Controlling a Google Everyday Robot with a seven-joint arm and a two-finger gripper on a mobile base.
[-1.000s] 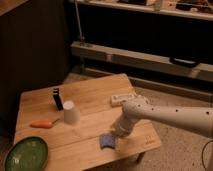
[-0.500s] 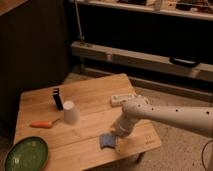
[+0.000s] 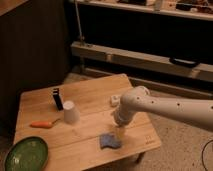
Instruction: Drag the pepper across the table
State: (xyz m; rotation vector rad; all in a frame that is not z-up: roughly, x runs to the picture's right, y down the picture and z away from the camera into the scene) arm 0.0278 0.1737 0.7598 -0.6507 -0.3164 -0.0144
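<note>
The pepper [image 3: 41, 124], slim and orange-red, lies on the left part of the light wooden table [image 3: 95, 92], just left of the white cup [image 3: 70, 112]. My gripper [image 3: 119, 131] hangs off the white arm that reaches in from the right. It points down over the table's right front part, just above and right of a blue sponge [image 3: 110, 141], and far right of the pepper. It stands open, with nothing between the fingers.
A green plate [image 3: 25, 154] sits at the table's front left corner. A black upright object [image 3: 58, 98] stands behind the cup. A small white object [image 3: 115, 100] lies near the arm. Metal shelving [image 3: 150, 55] runs behind the table.
</note>
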